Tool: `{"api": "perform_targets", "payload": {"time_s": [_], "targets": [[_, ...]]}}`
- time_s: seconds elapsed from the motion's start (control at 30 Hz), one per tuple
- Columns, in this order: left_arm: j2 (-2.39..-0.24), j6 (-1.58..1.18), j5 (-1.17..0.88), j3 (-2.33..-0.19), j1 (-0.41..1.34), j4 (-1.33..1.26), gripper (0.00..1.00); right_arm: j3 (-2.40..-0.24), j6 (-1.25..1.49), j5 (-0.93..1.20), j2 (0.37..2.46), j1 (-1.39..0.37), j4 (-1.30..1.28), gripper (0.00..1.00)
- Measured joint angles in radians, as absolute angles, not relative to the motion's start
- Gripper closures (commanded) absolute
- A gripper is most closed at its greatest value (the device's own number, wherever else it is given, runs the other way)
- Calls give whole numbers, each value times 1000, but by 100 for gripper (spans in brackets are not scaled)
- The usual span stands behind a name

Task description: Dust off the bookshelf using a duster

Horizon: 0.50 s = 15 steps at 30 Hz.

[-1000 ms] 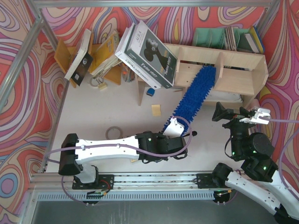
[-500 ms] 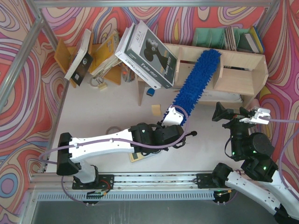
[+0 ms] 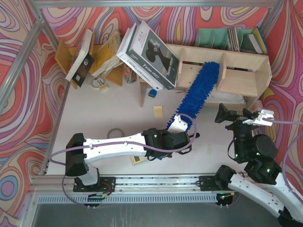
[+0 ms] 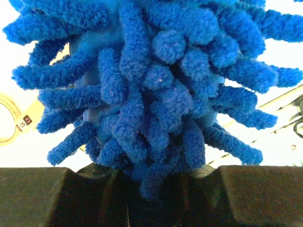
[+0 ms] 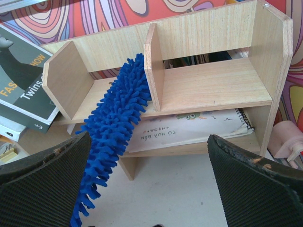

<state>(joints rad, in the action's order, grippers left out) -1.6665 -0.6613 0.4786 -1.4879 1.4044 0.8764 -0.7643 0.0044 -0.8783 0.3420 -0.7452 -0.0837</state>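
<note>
The blue fluffy duster (image 3: 196, 92) slants up from my left gripper (image 3: 177, 126) into the upper left compartment of the pale plywood bookshelf (image 3: 236, 78). Its tip rests on that tier beside the upright divider (image 5: 154, 71). In the left wrist view the duster (image 4: 156, 85) fills the frame and my left gripper (image 4: 151, 189) is shut on its base. The right wrist view shows the duster (image 5: 116, 123) draped over the tier's front edge of the bookshelf (image 5: 213, 85). My right gripper (image 3: 242, 116) hovers in front of the shelf's right half, open and holding nothing.
A large black-and-white book (image 3: 149, 49) leans on the shelf's left end. An orange-brown rack of leaning books (image 3: 94, 56) stands at the back left, green file holders (image 3: 222, 38) behind the shelf. A spiral notebook (image 5: 189, 130) lies in the lower tier. A tape roll (image 3: 113, 135) and a yellow block (image 3: 157, 111) lie on the table.
The left arm pushed the duster deeper along the upper tier, then drew it back a little toward the front. The right arm has not moved.
</note>
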Motion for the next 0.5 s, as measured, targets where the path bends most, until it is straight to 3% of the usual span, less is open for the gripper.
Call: {"api": "perform_targets", "payload": {"time_s": [0.5], "targets": [[-1653, -811, 547, -1520, 1409, 1015, 100, -764, 4, -878, 342, -745, -83, 1]]}}
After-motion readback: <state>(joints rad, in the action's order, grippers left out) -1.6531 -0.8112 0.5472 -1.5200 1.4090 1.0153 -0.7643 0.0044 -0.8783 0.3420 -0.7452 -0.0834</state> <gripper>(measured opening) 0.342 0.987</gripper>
